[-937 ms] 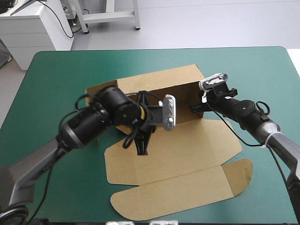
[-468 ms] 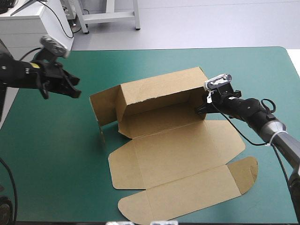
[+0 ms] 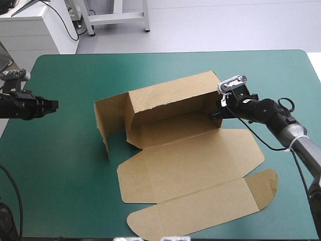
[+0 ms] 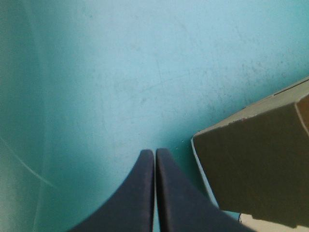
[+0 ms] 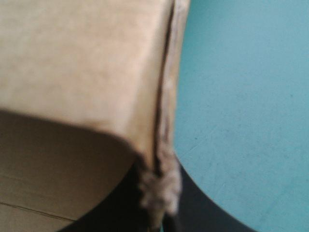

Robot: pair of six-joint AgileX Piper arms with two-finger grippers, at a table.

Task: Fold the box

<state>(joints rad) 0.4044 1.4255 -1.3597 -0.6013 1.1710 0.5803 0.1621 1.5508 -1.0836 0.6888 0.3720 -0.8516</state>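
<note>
Box now held only by right gripper, pinching its end wall; left gripper, fingers pressed together, has backed off, so tucking waits

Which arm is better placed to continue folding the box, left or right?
Right. The right gripper is shut on the box at its raised right-hand wall. The left gripper, shut and empty, hangs well to the left, apart from the box.

Left fingers meet in an arch; right fingers pinch nearly together.
</note>
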